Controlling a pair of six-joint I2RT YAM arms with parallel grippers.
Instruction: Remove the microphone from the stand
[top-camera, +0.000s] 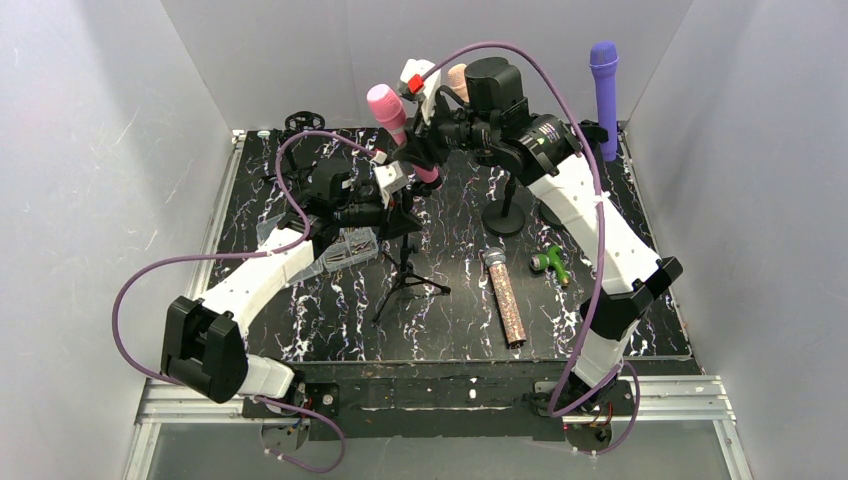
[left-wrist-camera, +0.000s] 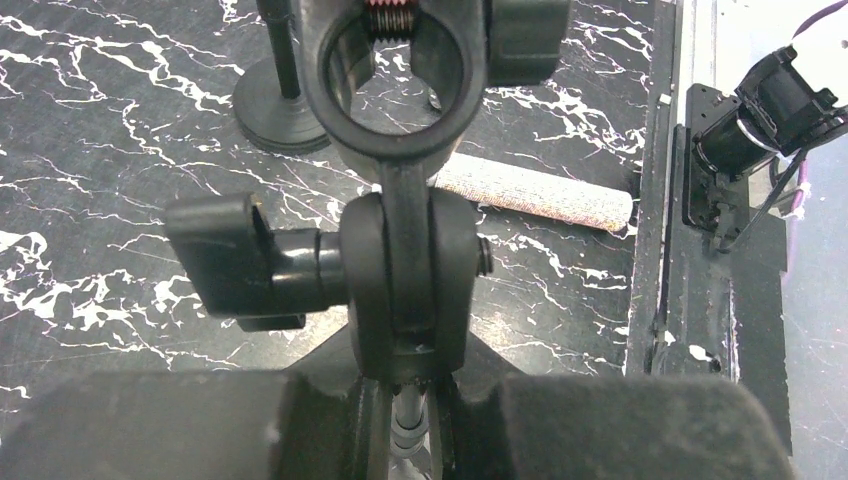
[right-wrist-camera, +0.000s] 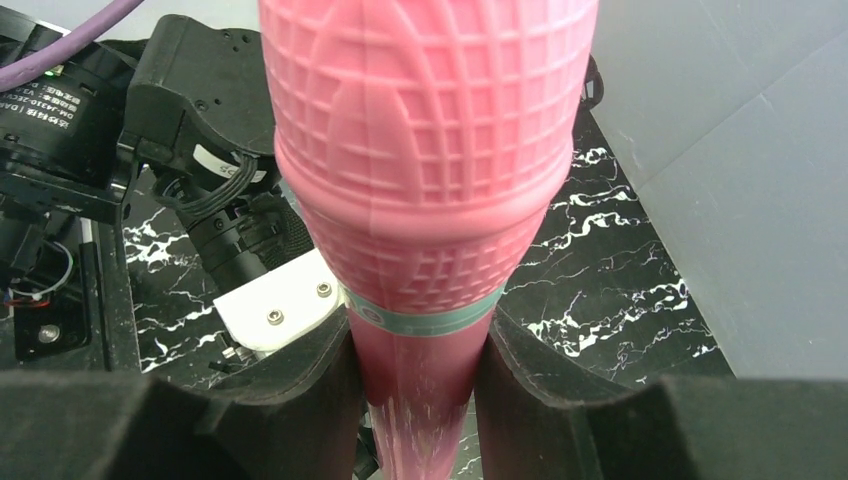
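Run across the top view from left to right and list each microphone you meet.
pink microphone → peach microphone → glitter microphone → purple microphone

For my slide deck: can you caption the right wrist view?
Right gripper clamps the pink microphone just below its teal band, over the black marbled table.

We see a black, white-veined bench (top-camera: 330, 320). On it stand a tripod stand (top-camera: 405, 282) and a round-based stand (top-camera: 503, 220); a glittery microphone (top-camera: 505, 300) and a small green object (top-camera: 552, 264) lie near them.
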